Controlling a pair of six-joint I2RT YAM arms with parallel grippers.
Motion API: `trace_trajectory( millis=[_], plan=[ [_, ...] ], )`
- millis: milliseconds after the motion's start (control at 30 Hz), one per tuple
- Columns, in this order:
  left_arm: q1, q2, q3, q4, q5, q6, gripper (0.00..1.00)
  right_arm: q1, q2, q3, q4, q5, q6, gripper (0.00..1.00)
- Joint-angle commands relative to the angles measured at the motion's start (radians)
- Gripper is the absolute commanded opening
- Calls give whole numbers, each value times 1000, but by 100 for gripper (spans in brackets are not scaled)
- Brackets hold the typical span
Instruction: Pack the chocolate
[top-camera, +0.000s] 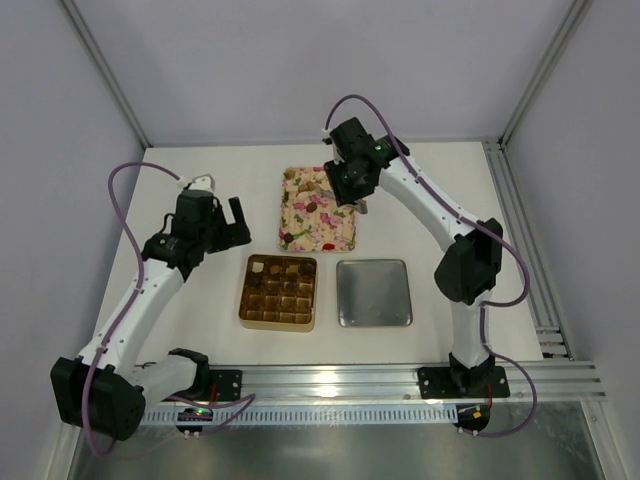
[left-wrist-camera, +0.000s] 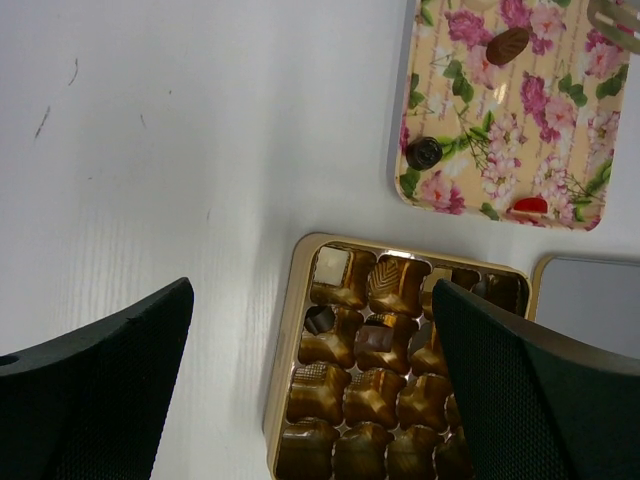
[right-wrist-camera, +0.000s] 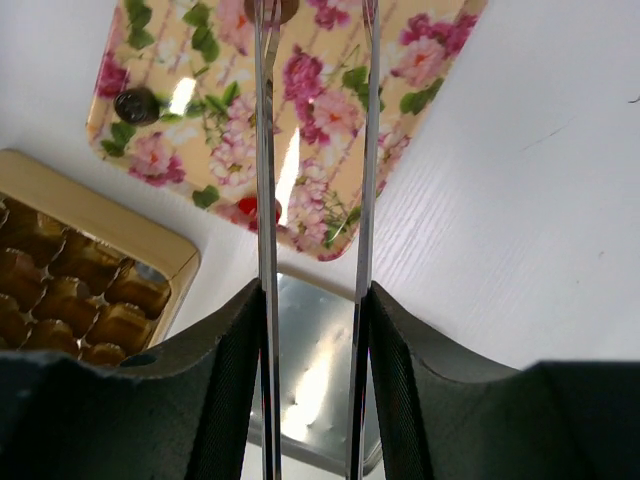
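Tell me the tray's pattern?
Pink flowers and green leaves; the tray shows largest in the right wrist view.

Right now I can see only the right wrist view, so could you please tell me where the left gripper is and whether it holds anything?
Observer: The left gripper hangs open and empty over bare table, left of the flowered tray and just beyond the far left corner of the gold box.
Operator: Thank you. My tongs run off the top of my picture; where do their tips sit?
Observer: In the left wrist view a grey metal end, apparently theirs, shows over the tray near its right edge. It is apart from the oval brown chocolate, which lies to its left.
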Motion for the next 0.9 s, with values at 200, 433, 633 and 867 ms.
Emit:
trace_trajectory(
  millis=[200,433,633,867],
  plan=[
    [1,12,16,23,15,3,100,-83,139,177,49,37,12,46],
    [1,13,16,23,17,2,100,-84,198,244,78,-3,18,46],
    [1,9,16,22,18,3,100,-84,227,268,87,-39,25,46],
    [1,10,14,22,15,5,100,-90,236,261,69,59,23,46]
  ],
)
